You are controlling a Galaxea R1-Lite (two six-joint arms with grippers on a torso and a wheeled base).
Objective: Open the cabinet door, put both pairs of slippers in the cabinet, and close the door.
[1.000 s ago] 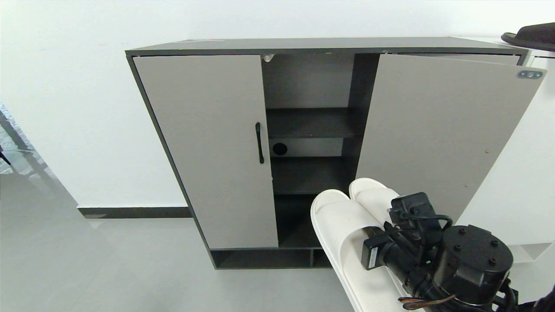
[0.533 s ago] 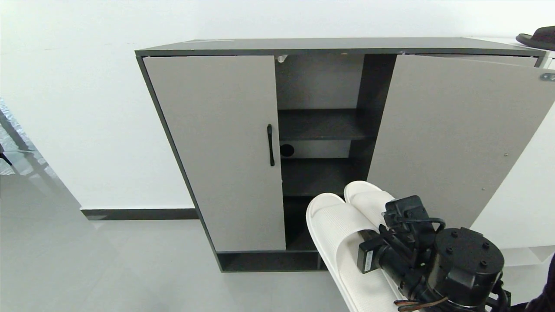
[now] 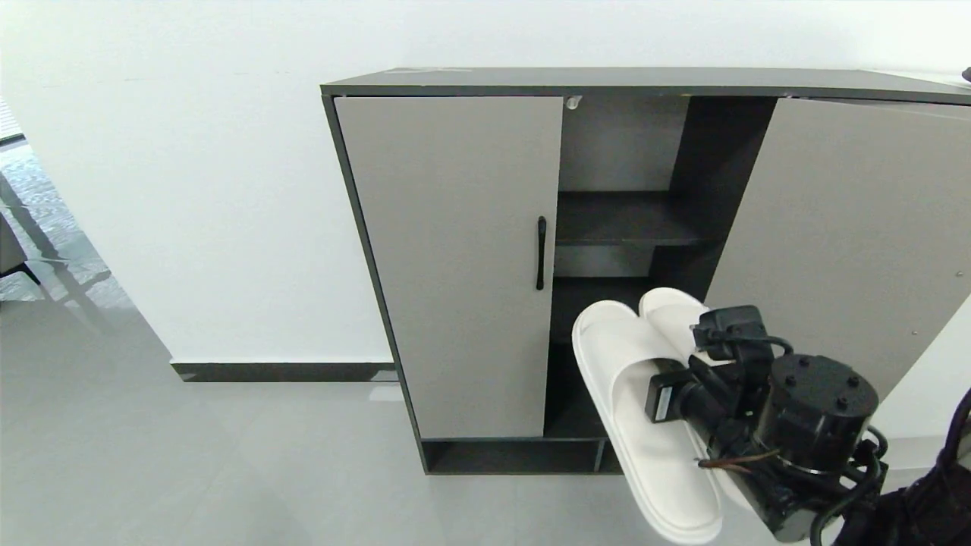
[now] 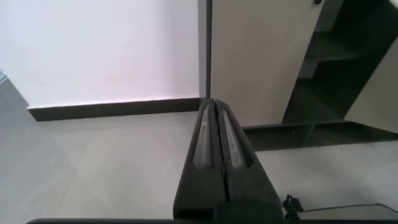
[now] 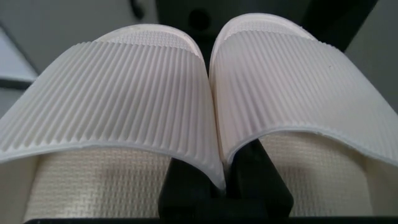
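The left gripper (image 4: 214, 134) has its fingers pressed together over the grey floor (image 4: 93, 168). The right gripper (image 5: 227, 183) squeezes the pair of white ribbed slippers (image 3: 622, 356), toes pointing lengthwise at the dark grey cabinet (image 3: 607, 80). They sit about as high as before, facing the gap between the shut left door (image 3: 455, 258) and the open right door (image 3: 850, 243).

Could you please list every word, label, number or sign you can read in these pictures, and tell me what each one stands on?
No text can be read here.
Small pale sticker on the right arm's wrist: too small to read.
No print shows on the cabinet, its closed left door or the white slippers.
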